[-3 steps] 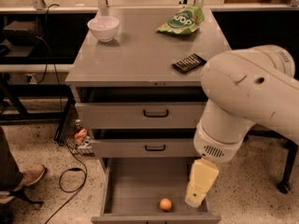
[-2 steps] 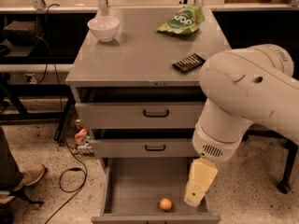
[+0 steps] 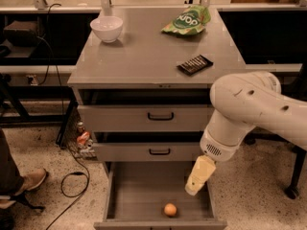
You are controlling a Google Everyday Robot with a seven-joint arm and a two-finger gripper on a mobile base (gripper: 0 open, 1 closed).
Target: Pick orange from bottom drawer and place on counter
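Observation:
The orange (image 3: 170, 209) lies on the flat grey floor of the open bottom drawer (image 3: 139, 195), near its front edge. My gripper (image 3: 197, 178) hangs over the right side of the drawer, above and to the right of the orange and apart from it. The white arm (image 3: 249, 111) comes in from the right. The counter (image 3: 144, 56) is the grey top of the cabinet, above the two upper drawers (image 3: 144, 118) with black handles.
On the counter stand a white bowl (image 3: 106, 28) at the back left, a green chip bag (image 3: 188, 20) at the back right and a dark flat packet (image 3: 194, 64) near the right front. A person's shoe (image 3: 29, 181) and cables (image 3: 72, 186) lie on the floor at left.
The arm has moved down and sideways. The gripper stays over the right side of the drawer; the orange has not moved.

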